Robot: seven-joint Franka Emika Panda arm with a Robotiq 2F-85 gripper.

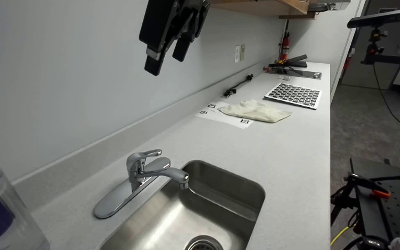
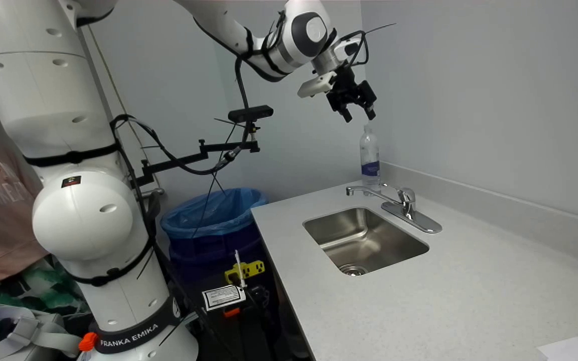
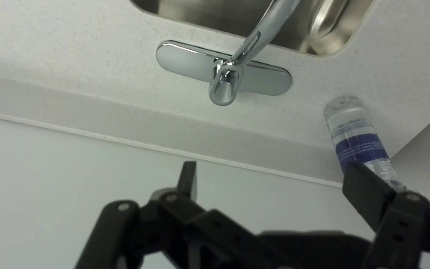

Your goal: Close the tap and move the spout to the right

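Observation:
The silver tap [image 1: 135, 166] stands on its oblong base plate behind the sink, and shows in all three views. Its short lever [image 1: 151, 152] sits on top of the body, angled out above the spout [image 1: 172, 173]. That spout [image 2: 374, 192] reaches over the sink basin near its bottle-side end; no running water is visible. High above the counter and well apart from the tap, my gripper [image 1: 167, 59] hangs by the wall. Its fingers are spread wide with nothing between them. In the wrist view the tap [image 3: 225, 84] lies beyond the open gripper [image 3: 271, 168].
A clear bottle with a blue label [image 2: 370, 168] stands upright in the counter corner beside the tap; one finger overlaps it in the wrist view. The steel sink [image 2: 379, 245] is set into the counter. A cloth [image 1: 255, 110] and a patterned board [image 1: 295, 94] lie farther along.

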